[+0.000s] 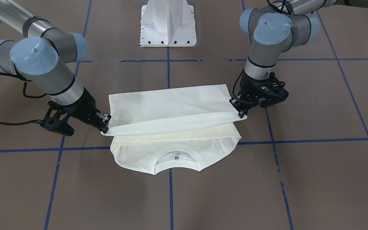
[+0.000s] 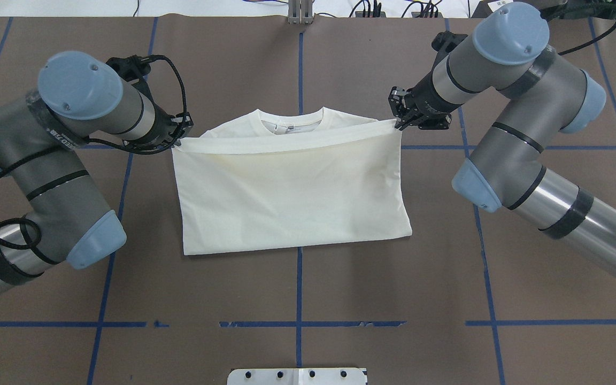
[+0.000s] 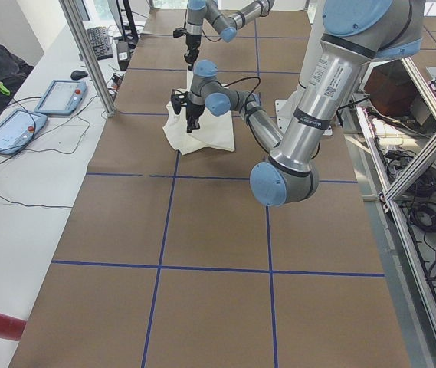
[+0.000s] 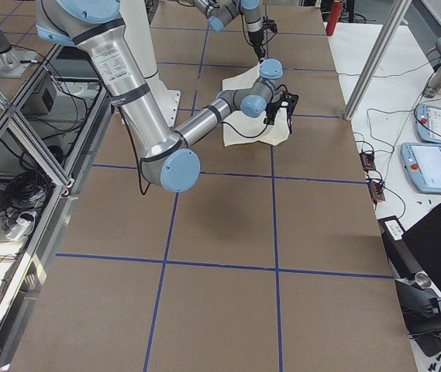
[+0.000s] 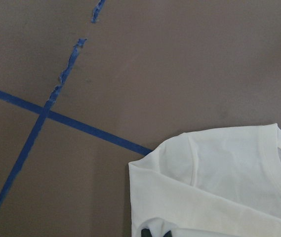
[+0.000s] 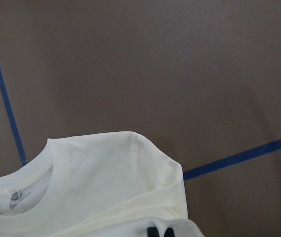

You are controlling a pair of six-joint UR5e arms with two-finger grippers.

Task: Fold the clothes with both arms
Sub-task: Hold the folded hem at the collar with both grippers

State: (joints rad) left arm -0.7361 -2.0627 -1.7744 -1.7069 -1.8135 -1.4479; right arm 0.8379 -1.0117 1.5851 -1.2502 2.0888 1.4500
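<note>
The T-shirt (image 2: 286,192) is lying doubled on the table (image 2: 340,278). The left gripper (image 2: 182,133) and right gripper (image 2: 399,124) are each pinching a hem corner near the collar (image 2: 292,118), stretching it taut for a square fold.

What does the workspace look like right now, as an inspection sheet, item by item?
surface: brown table, blue tape grid.
job's things: cream T-shirt folded over, hem near the collar, held edge lifted.
clutter: nothing seen.
grippers: left gripper and right gripper each pinch a corner of the lifted edge.
cables: black cable loops loosely off the left arm, clear of the shirt.
surroundings: white pedestal base; teach pendants beside the table.
</note>
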